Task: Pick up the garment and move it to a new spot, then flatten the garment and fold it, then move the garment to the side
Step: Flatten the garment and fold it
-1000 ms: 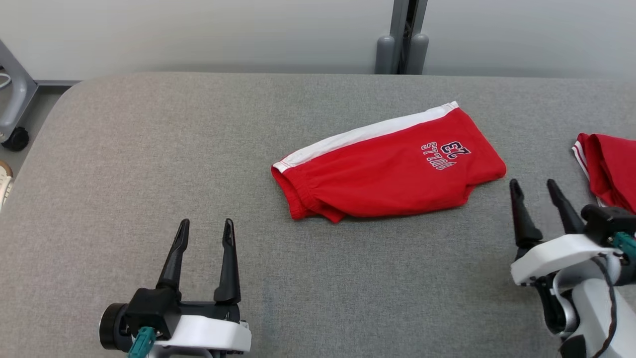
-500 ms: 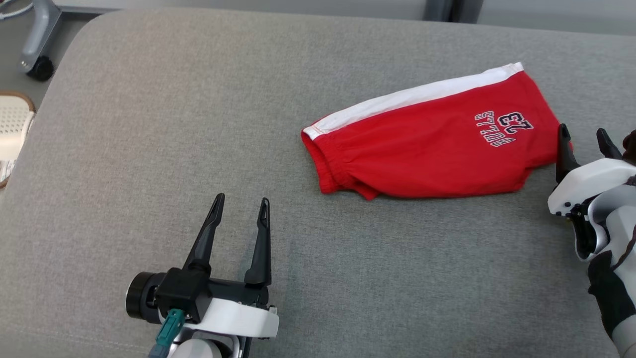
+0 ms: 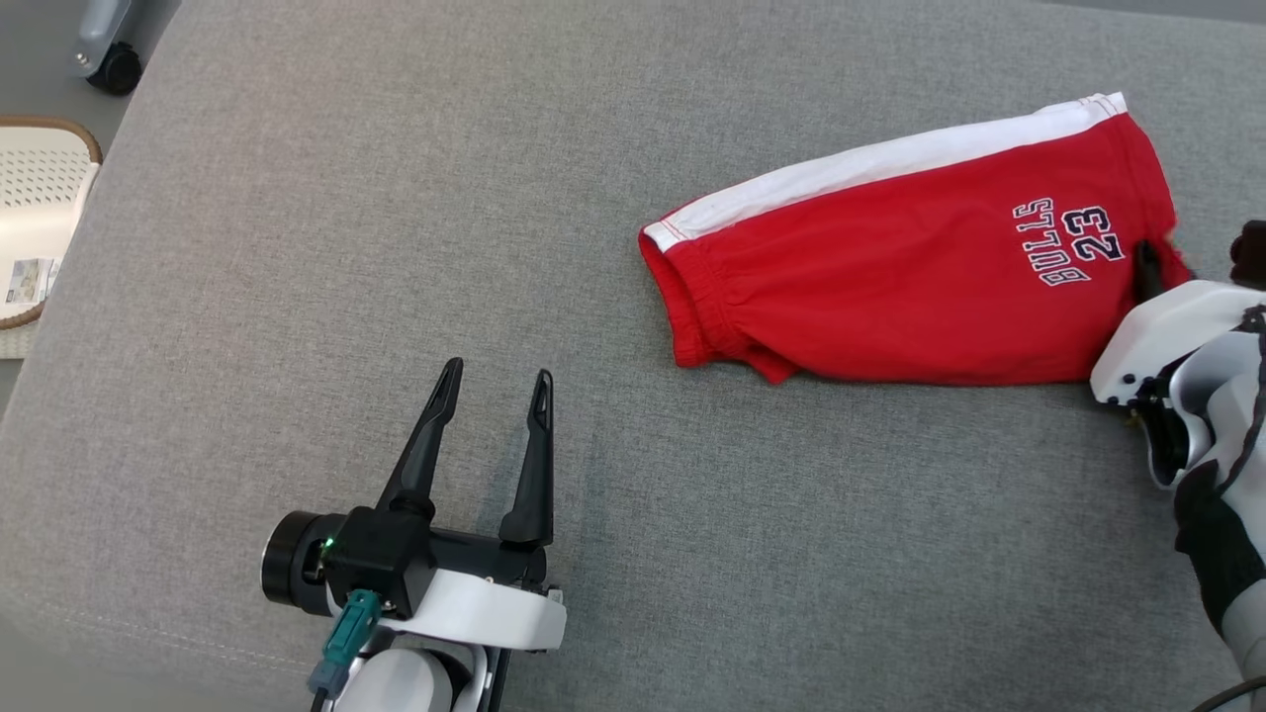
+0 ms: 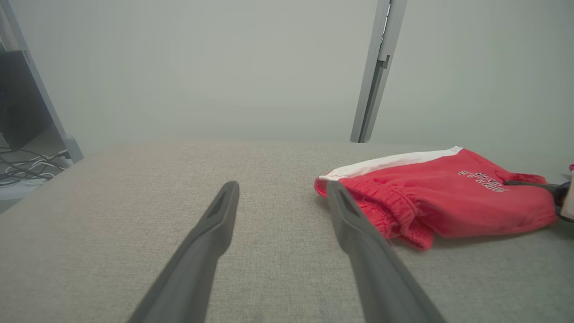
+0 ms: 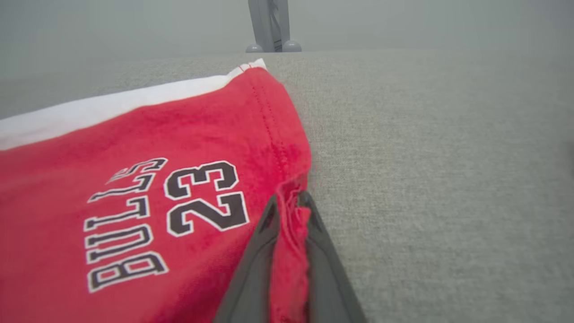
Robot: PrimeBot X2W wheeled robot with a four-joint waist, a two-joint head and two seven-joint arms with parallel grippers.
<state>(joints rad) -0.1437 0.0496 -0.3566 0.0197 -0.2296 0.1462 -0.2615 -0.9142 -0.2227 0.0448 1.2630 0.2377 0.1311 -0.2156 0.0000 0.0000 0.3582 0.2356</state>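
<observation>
The garment is a pair of red shorts with a white side stripe and "BULLS 23" print, lying flat on the grey padded table at the right. My right gripper is at its right hem. In the right wrist view, the right gripper is shut on a pinched fold of the garment. My left gripper stands open over bare table to the lower left, well apart from the shorts. The left wrist view shows the left gripper open, with the garment ahead to the right.
A white perforated basket and a caster wheel are on the floor past the table's left edge. A grey post stands behind the table's far edge. Bare grey table lies left of and in front of the shorts.
The head camera has tilted down and shifted. My right gripper moved forward to the shorts' right hem and closed on it. The left gripper stays open and has moved down a little.
</observation>
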